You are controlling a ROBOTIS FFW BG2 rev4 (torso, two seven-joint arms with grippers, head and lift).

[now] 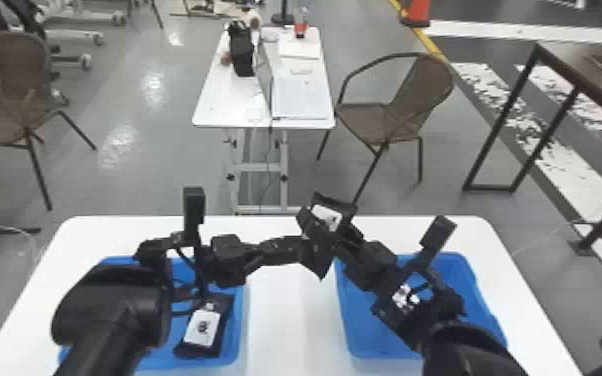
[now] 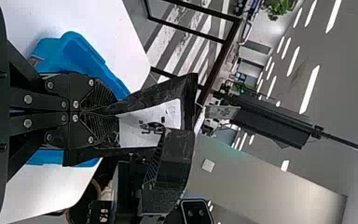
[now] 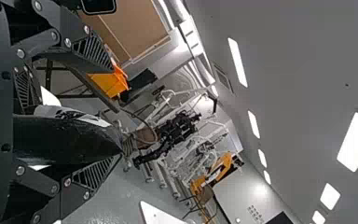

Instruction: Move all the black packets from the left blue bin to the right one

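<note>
"What's nearest?"

"A black packet (image 1: 203, 329) with a white label, lying in the left blue bin (image 1: 237, 320), near its right side; that bin sits by the desk's (image 1: 290, 325) left edge; the right blue bin (image 1: 470, 285) is near the right edge, partly behind the right arm."

"And beyond?"

"Above the desk, between the bins and towards its far edge, the two grippers meet at another packet, the raised packet (image 1: 326, 216), also white-labelled; the left gripper (image 1: 303, 245) has its fingers together, clamped on one end of it."

"The right gripper (image 1: 323, 237)?"

"Fingers apart, the raised packet between them; whether either finger touches it, I can't tell."

"Past the desk's far edge?"

"A white table (image 1: 225, 107) bearing an open laptop (image 1: 301, 97) and a black bag (image 1: 241, 50); a brown chair (image 1: 415, 100) just beside it, an orange cone (image 1: 416, 11) farther off."
</note>
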